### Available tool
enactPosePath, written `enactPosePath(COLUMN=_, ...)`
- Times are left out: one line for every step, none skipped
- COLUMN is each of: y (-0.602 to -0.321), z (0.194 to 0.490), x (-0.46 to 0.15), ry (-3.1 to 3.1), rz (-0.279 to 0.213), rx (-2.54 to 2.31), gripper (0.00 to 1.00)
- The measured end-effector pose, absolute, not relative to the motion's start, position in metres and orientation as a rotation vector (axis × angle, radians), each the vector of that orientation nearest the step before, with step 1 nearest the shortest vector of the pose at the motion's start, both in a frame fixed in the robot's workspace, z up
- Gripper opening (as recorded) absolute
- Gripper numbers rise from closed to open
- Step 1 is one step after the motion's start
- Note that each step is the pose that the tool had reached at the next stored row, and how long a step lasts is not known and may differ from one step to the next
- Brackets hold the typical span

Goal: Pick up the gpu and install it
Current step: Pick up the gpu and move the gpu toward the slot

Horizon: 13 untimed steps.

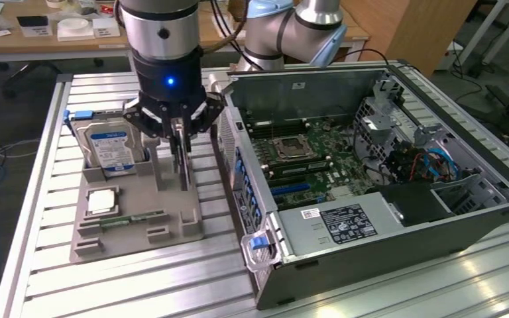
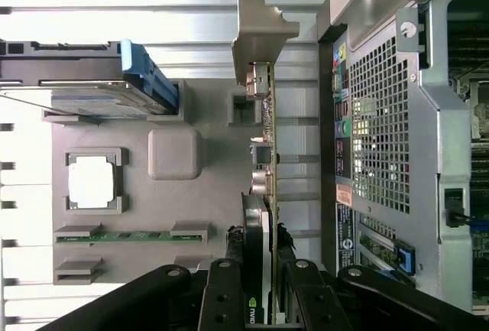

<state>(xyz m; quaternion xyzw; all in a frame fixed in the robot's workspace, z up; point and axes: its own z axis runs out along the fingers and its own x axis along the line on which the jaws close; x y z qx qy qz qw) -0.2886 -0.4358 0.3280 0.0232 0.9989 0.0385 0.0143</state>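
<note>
Green gpu (image 1: 183, 173): on edge at grey holder's (image 1: 179, 225) side nearest the computer case (image 1: 466, 218); seated in its slot or raised clear, hard to say.
Claw (image 1: 179, 136): clamped on the gpu's top edge.
Handling: probably light, stiff, thin; fragile parts, so grip the board edge.
Neighbours: hard drive (image 1: 113, 149), processor (image 1: 103, 201), memory stick (image 1: 135, 217) in the same holder on the tabletop (image 1: 148, 285).
Obstacles: rear grille (image 2: 374, 117) just beside; silver bracket (image 2: 260, 33) could snag.

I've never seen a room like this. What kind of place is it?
Probably a robot lab or workshop. A robot arm's gripper holds the gpu at a grey parts tray, beside an open computer case on a slotted metal table, with cluttered desks behind.
</note>
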Motion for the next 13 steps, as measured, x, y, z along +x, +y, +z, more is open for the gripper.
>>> enactPosePath(y=-0.436, z=0.331, x=-0.289, ry=3.110, rz=0.120, rx=0.072, gripper=0.27)
enactPosePath(y=-0.436, z=0.334, x=-0.289, ry=3.110, rz=0.120, rx=0.072, gripper=0.27)
enactPosePath(y=-0.436, z=0.336, x=-0.289, ry=3.110, rz=0.120, rx=0.072, gripper=0.27)
enactPosePath(y=-0.436, z=0.338, x=-0.289, ry=3.110, rz=0.120, rx=0.072, gripper=0.27)
enactPosePath(y=-0.436, z=0.341, x=-0.289, ry=3.110, rz=0.120, rx=0.072, gripper=0.27)
enactPosePath(y=-0.436, z=0.343, x=-0.289, ry=3.110, rz=0.120, rx=0.072, gripper=0.27)
enactPosePath(y=-0.436, z=0.346, x=-0.289, ry=3.110, rz=0.120, rx=0.072, gripper=0.27)
enactPosePath(y=-0.436, z=0.349, x=-0.289, ry=3.110, rz=0.120, rx=0.072, gripper=0.27)
enactPosePath(y=-0.436, z=0.352, x=-0.289, ry=3.110, rz=0.120, rx=0.072, gripper=0.27)
enactPosePath(y=-0.436, z=0.354, x=-0.289, ry=3.110, rz=0.120, rx=0.072, gripper=0.27)
enactPosePath(y=-0.436, z=0.357, x=-0.289, ry=3.110, rz=0.120, rx=0.072, gripper=0.27)
enactPosePath(y=-0.436, z=0.360, x=-0.289, ry=3.110, rz=0.120, rx=0.072, gripper=0.27)
enactPosePath(y=-0.436, z=0.362, x=-0.289, ry=3.110, rz=0.120, rx=0.072, gripper=0.27)
